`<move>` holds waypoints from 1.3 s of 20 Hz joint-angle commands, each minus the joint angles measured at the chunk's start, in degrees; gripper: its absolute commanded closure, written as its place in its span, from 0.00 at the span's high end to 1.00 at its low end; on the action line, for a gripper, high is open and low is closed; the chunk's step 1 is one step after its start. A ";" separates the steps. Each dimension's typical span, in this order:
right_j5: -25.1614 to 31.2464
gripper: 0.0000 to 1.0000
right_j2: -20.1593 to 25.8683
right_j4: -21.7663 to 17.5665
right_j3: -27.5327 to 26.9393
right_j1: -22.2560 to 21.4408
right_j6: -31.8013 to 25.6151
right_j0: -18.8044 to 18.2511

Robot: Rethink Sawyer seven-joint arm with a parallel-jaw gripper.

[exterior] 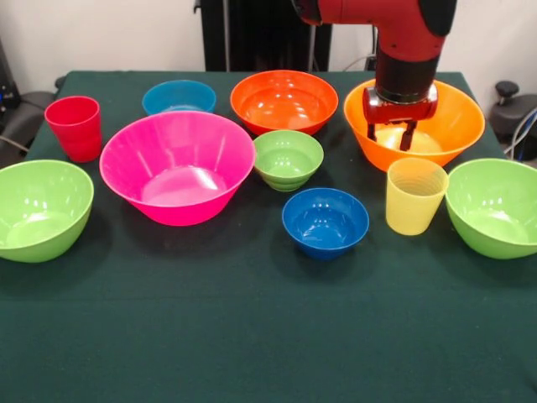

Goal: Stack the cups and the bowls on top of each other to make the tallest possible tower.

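Note:
All cups and bowls stand apart on the dark green table [252,336]; no tower stands. The red cup [75,127] is at the left, the pale yellow ribbed cup [414,196] at the right. The big pink bowl [177,166] is in the middle, with a small green bowl [288,159] and a dark blue bowl [325,221] beside it. A light blue bowl [179,96] and an orange-red bowl [284,101] stand behind. Two lime green bowls [40,208] [495,206] sit at the sides. My gripper [389,138] hangs open and empty over the yellow-orange bowl [453,126].
The arm comes down from the top right. The robot's black pedestal [260,34] stands behind the table. Dark chairs or equipment [513,105] show past both table ends.

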 commanded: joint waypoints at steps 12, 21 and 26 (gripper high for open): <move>2.42 1.00 -0.17 1.66 -6.83 0.26 12.53 2.63; 11.82 1.00 -0.25 2.14 -9.64 -4.30 12.13 1.75; 19.53 1.00 -0.62 2.56 -14.57 -4.63 12.21 0.89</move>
